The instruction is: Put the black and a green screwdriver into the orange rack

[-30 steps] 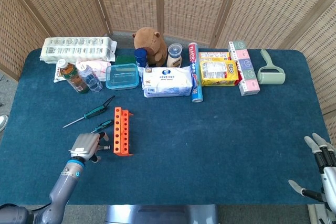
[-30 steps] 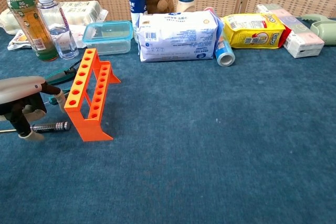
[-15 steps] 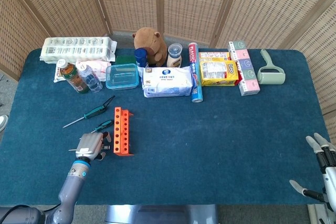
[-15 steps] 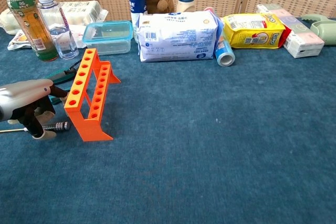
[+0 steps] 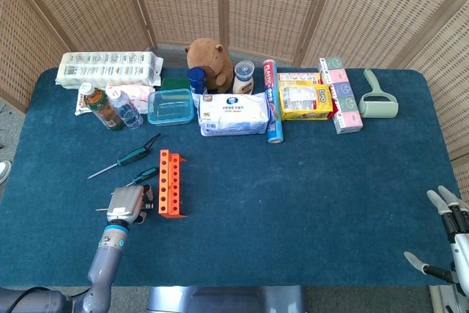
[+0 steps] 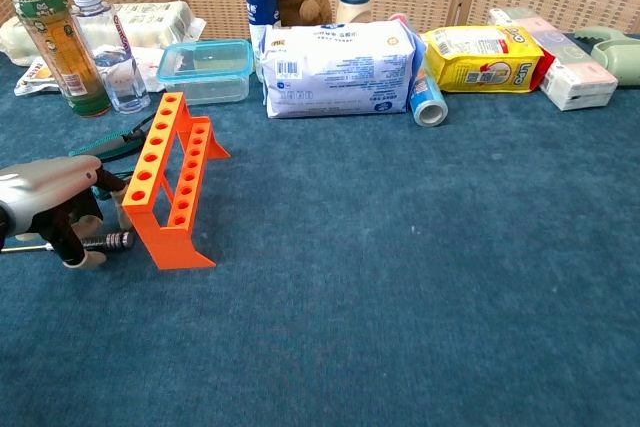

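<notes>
Lowered left hand [image 6: 55, 209] grips black screwdriver [image 6: 105, 241] on blue table [image 5: 293, 196]; right hand [image 5: 448, 236] spread

Left robot hand [image 5: 124, 204] lowered to the tabletop [image 5: 308, 181] at the near left, back turned up, fingers [image 6: 72, 247] curled downward, forearm stretched from the near edge, right robot hand [image 5: 448, 243] kept at the near right corner, fingers spread apart, nothing held

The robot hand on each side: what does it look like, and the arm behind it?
The left robot hand has a silver-grey metal back and dark fingers with pale tips. Behind it, the grey tubular left arm carries a blue ring at the wrist. The right robot hand shows pale grey fingers over dark inner parts.
</notes>
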Controlling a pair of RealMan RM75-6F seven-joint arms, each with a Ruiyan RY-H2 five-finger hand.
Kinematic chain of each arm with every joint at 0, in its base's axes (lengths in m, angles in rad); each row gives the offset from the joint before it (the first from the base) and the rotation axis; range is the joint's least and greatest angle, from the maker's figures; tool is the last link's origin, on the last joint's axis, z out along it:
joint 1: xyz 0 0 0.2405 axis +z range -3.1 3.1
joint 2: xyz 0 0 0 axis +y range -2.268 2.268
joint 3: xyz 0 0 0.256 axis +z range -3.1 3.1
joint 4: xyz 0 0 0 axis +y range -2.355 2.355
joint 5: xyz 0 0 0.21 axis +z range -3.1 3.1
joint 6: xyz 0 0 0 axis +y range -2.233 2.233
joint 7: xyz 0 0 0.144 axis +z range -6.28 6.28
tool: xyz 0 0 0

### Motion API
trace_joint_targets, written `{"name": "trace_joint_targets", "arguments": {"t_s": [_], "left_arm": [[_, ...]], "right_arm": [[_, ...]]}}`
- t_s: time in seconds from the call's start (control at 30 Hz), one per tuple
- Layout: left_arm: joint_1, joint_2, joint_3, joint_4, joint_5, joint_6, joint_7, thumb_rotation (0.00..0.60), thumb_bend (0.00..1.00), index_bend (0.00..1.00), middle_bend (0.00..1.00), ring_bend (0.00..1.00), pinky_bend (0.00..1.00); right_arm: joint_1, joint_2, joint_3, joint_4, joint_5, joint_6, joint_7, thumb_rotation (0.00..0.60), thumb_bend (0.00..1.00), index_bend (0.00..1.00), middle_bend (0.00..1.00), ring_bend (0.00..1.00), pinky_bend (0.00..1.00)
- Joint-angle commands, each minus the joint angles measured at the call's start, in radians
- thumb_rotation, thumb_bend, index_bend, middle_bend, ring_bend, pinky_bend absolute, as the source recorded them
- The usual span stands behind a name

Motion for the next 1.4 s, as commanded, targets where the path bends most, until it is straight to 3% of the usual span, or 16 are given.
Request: {"name": "trace_joint_targets", "arguments": {"t_s": [0.03,0.3,0.5,0.73,1.13,1.4], "left_arm": [[0.004,-0.009,-0.004,0.007,-0.003,0.007,0.008,0.600,0.28,0.49,0.89,0.82,0.86],[0.008,-0.030,-0.011,0.021,-0.011,0.015,0.038,0.600,0.36,0.55,0.89,0.82,0.86],[0.013,-0.029,-0.012,0.010,-0.003,0.011,0.044,0.600,0.47,0.57,0.89,0.82,0.86],[0.029,0.015,-0.014,-0.051,0.032,0.011,0.011,0.600,0.48,0.57,0.89,0.82,0.86],[0.097,0.250,0.015,-0.296,0.213,0.032,-0.122,0.600,0.48,0.57,0.89,0.82,0.86],[0.182,0.443,0.079,-0.426,0.492,0.055,-0.317,0.600,0.48,0.57,0.89,0.82,0.86]], "right_arm": [[0.000,0.001,-0.001,0.000,-0.001,0.001,0.002,0.600,0.03,0.00,0.00,0.00,0.00],[0.001,0.002,-0.002,0.001,-0.002,-0.001,0.003,0.600,0.03,0.00,0.00,0.00,0.00],[-0.001,0.003,-0.004,0.001,-0.008,0.001,0.006,0.600,0.03,0.00,0.00,0.00,0.00],[0.000,0.003,-0.005,0.002,-0.008,-0.002,0.008,0.600,0.03,0.00,0.00,0.00,0.00],[0.002,-0.001,-0.007,0.000,-0.008,-0.008,-0.005,0.600,0.03,0.00,0.00,0.00,0.00],[0.006,-0.006,-0.005,0.000,-0.001,-0.016,-0.015,0.600,0.03,0.00,0.00,0.00,0.00]]}}
